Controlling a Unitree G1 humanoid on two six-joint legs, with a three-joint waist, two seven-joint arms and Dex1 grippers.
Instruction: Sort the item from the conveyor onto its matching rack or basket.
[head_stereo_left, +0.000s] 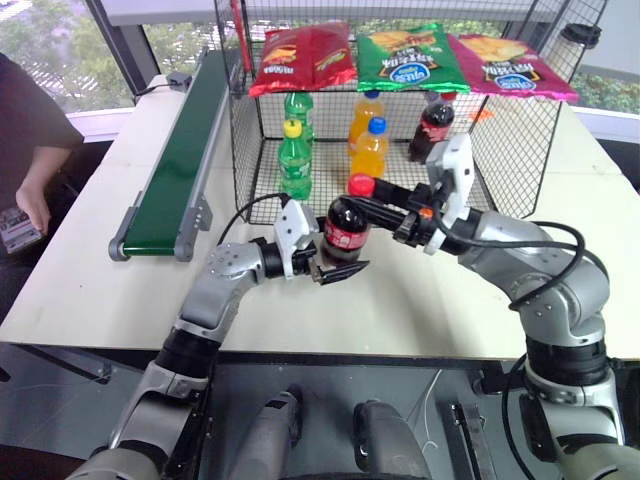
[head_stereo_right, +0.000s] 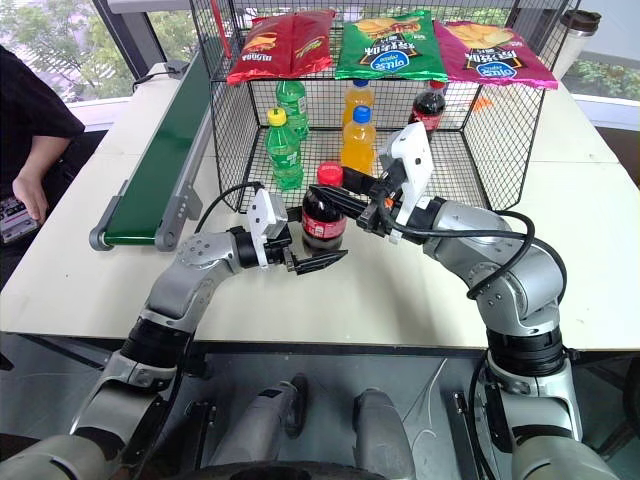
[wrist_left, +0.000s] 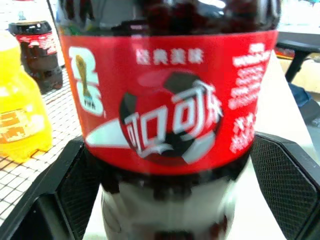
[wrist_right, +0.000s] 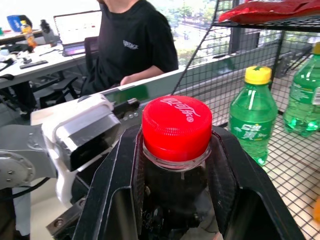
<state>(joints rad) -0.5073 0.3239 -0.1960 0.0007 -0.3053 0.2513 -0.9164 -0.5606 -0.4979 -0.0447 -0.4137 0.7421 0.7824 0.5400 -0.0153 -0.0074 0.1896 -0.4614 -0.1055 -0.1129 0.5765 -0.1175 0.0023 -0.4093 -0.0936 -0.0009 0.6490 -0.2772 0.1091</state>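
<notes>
While the right gripper (wrist_right: 175, 165) pinches the cola bottle (head_stereo_left: 347, 228) by its neck under the red cap (wrist_right: 176, 126), the bottle hangs above the white table (head_stereo_left: 90, 290) before the wire-mesh cage (head_stereo_left: 500, 150). Left gripper (wrist_left: 165, 200) fingers (wrist_left: 287, 175) stand spread beside its label.

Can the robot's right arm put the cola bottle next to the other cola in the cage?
Probably yes. The right gripper grips the cola bottle at its neck, and the cage looks open in front, with floor free beside the other cola.
</notes>
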